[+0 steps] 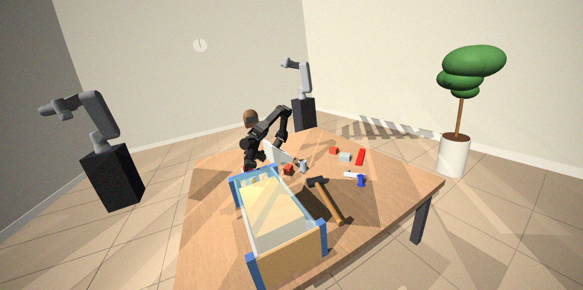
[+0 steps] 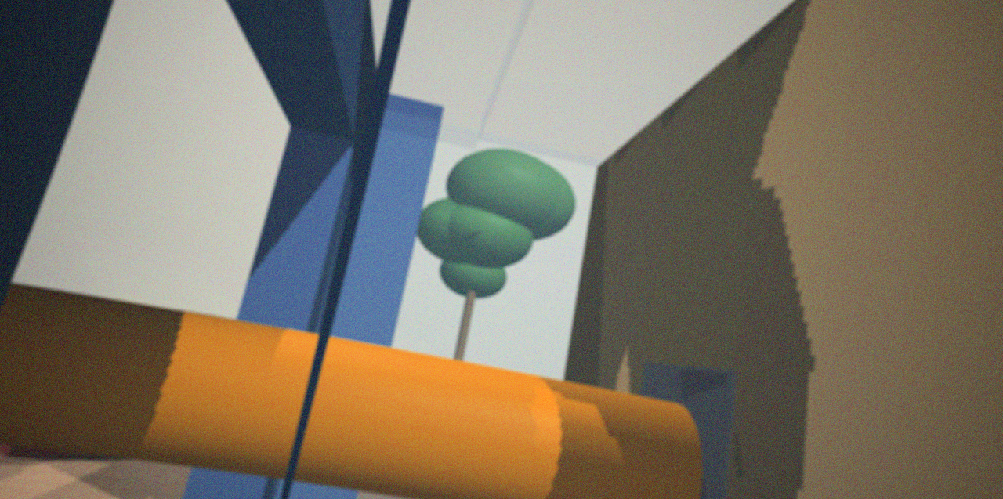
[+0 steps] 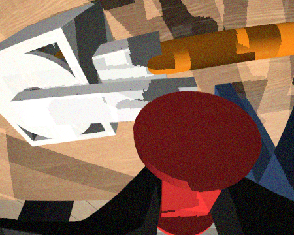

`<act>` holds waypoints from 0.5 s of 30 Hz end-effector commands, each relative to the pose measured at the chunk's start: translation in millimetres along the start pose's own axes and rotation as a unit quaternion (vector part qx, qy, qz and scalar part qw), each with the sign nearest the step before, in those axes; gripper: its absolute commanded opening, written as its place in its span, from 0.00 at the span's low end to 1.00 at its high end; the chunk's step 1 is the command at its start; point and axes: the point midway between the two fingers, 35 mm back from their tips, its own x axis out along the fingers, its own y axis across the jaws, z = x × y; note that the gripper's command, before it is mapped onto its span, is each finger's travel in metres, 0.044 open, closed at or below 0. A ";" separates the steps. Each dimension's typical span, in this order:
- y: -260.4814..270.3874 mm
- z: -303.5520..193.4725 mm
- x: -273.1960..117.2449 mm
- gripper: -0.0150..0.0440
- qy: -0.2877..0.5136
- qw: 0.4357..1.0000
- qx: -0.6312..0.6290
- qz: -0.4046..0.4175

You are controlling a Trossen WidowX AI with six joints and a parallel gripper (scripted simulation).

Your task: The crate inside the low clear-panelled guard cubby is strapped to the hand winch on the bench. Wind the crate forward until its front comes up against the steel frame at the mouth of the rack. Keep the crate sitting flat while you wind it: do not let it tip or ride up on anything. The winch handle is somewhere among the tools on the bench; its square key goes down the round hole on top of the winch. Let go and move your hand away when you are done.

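My gripper [image 1: 247, 167] [image 3: 189, 200] is shut on the red knob [image 3: 197, 137] of the winch handle, just outside the blue frame [image 1: 260, 169] [image 3: 245, 117]. The handle's white crank arm [image 3: 72, 108] reaches left from under the knob, its far end over the winch [image 3: 86, 46]; the key and hole are hidden. An orange rod [image 3: 219, 49] [image 2: 434, 411] runs from the winch side towards the rack. The crate [image 1: 268, 202] sits inside the clear-panelled cubby and looks flat. In the top view a gap shows between its front and the frame; its exact width is unclear.
A white panel [image 1: 275, 153] stands behind the gripper. A red block [image 1: 288, 169] and a grey cylinder [image 1: 302, 165] stand right of the frame. A mallet [image 1: 328, 202] lies beside the cubby. A blue spool-shaped piece [image 1: 360, 180] and a red bar [image 1: 360, 157] are farther right.
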 end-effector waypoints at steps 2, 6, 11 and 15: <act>1.5 17.0 -3.1 0.25 -0.017 1.000 -0.003 0.002; 2.5 20.8 -4.9 0.25 -0.017 1.000 -0.003 0.002; 4.0 25.2 -7.0 0.25 -0.017 1.000 -0.003 0.002; 5.4 28.9 -8.8 0.25 -0.018 1.000 -0.003 0.002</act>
